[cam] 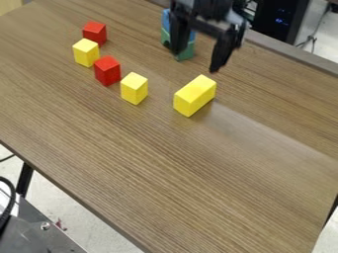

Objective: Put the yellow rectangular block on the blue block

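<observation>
My gripper [196,58] hangs at the upper middle of the camera view, its two fingers spread wide with nothing held between them. The yellow rectangular block [194,96] lies on the table just below the gripper in the view, apart from it. Behind the fingers, a blue block [165,21] shows in part above a green piece [186,52]; the gripper hides much of both.
Left of the rectangular block, a yellow block [135,88], a red block [107,70], another yellow block [86,52] and another red block [94,33] form a slanting row on the wooden table [172,168]. Black equipment [281,21] stands beyond the far edge.
</observation>
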